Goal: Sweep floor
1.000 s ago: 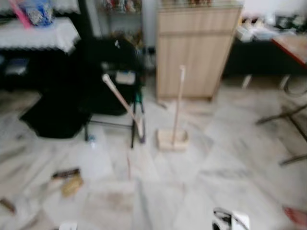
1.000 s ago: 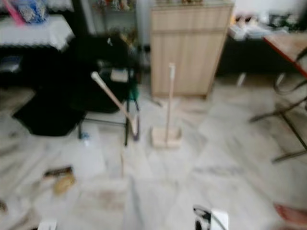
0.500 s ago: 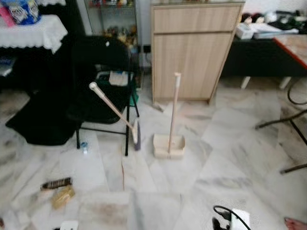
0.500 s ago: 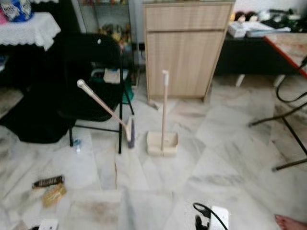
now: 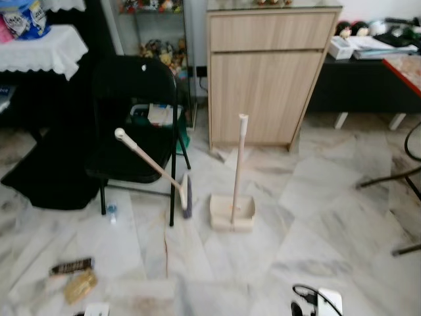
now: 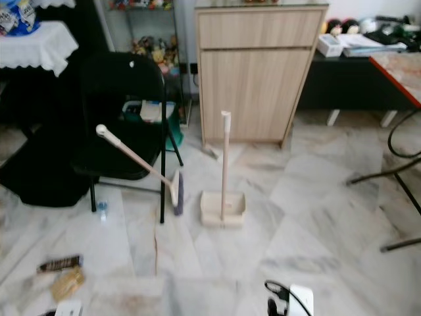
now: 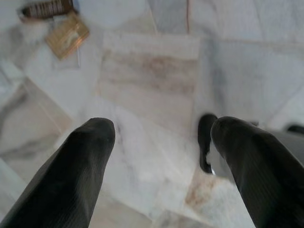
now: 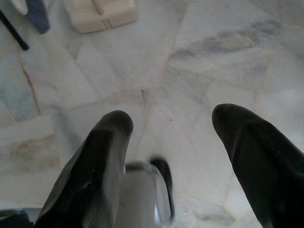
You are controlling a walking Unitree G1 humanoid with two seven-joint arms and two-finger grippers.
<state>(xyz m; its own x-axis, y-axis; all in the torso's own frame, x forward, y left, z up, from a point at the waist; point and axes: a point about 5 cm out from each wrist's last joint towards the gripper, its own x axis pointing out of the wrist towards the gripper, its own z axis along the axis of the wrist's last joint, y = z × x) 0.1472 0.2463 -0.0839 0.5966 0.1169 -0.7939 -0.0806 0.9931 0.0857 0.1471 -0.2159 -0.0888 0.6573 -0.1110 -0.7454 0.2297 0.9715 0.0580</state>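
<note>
A broom (image 5: 155, 169) with a cream handle leans against a black folding chair (image 5: 135, 118), its dark brush head on the marble floor (image 5: 316, 217). Just to its right stands a cream dustpan (image 5: 232, 212) with an upright handle. Litter lies on the floor at the near left: a dark wrapper (image 5: 71, 266) and a tan crumpled packet (image 5: 79, 286), both also in the left wrist view as wrapper (image 7: 45, 8) and packet (image 7: 68, 36). My left gripper (image 7: 161, 137) hangs open above the floor. My right gripper (image 8: 173, 126) is open too, with the dustpan base (image 8: 99, 12) ahead of it.
A wooden cabinet (image 5: 270, 72) stands behind the dustpan. A dark cloth heap (image 5: 46, 178) lies left of the chair under a white-clothed table (image 5: 39, 49). Metal chair legs (image 5: 395, 178) and a red-topped table (image 5: 404, 66) are at the right. My white right gripper with black cord (image 5: 316, 303) shows at the bottom of the head views.
The camera has steadied and moved forward a little; the scene has slid down and sharpened. The broom, dustpan and litter have not moved.
</note>
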